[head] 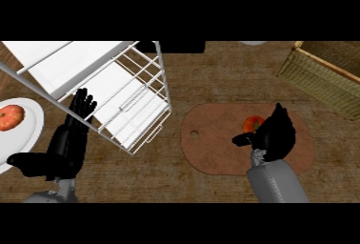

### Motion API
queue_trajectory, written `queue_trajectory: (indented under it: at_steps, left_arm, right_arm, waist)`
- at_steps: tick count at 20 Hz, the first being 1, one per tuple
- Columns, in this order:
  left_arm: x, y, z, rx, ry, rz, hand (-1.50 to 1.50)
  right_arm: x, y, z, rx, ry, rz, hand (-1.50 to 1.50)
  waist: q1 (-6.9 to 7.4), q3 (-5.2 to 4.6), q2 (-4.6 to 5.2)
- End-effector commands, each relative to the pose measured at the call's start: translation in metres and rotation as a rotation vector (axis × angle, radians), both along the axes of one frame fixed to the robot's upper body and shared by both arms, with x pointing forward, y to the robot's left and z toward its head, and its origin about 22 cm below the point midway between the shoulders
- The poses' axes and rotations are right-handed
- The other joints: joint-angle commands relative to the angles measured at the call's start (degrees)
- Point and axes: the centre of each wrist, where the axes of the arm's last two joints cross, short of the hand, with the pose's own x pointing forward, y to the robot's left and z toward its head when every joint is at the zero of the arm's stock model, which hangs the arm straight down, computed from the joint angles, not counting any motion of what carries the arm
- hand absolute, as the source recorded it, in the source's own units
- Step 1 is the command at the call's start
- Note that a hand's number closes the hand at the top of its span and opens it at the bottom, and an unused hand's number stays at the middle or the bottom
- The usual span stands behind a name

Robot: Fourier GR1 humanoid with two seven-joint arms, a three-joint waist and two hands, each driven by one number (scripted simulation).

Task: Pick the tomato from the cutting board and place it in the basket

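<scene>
The tomato [251, 123] lay near the cutting board's [211, 147] middle, partly hidden by the right hand [274, 133], whose fingers curled beside it — contact could not be told. Bare table [232, 81] separated board and basket [323, 76] at the upper right edge. The left hand [70, 138] rested with fingers straight beside a white wire rack [134, 105].

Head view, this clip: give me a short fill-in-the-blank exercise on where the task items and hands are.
1. The tomato lies on the ____, partly hidden by the right robot hand.
2. The wicker basket sits at the view's upper ____ corner.
3. The left robot hand rests open beside the white wire ____.
4. Another orange-red fruit lies on a white ____ at the left edge.

Missing words: cutting board; right; rack; plate
</scene>
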Motion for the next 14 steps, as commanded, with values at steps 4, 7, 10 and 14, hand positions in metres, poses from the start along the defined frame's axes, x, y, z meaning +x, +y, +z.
queue_trajectory:
  at_steps: [4, 7, 10, 14]
  left_arm:
    - [-0.015, 0.000, 0.001, 0.006, -0.022, 0.002, 0.00]
    - [-0.002, -0.001, -0.005, -0.001, 0.004, 0.001, 0.00]
    - [0.005, -0.002, 0.006, -0.004, 0.004, -0.001, 0.00]
    - [-0.005, 0.003, -0.013, 0.008, -0.008, -0.004, 0.00]
  right_arm:
    - [0.016, 0.013, -0.007, 0.021, 0.139, -0.090, 1.50]
    - [0.014, 0.016, -0.023, 0.011, 0.128, -0.074, 1.50]
    - [0.016, 0.000, -0.009, -0.019, 0.109, -0.058, 1.50]
    - [0.001, 0.019, -0.008, -0.056, 0.126, -0.033, 1.50]
  waist:
    - [0.38, 0.08, 0.10]
    - [0.19, 0.08, 0.21]
    - [-0.47, 0.07, 0.07]
    - [-0.51, 0.04, -0.04]
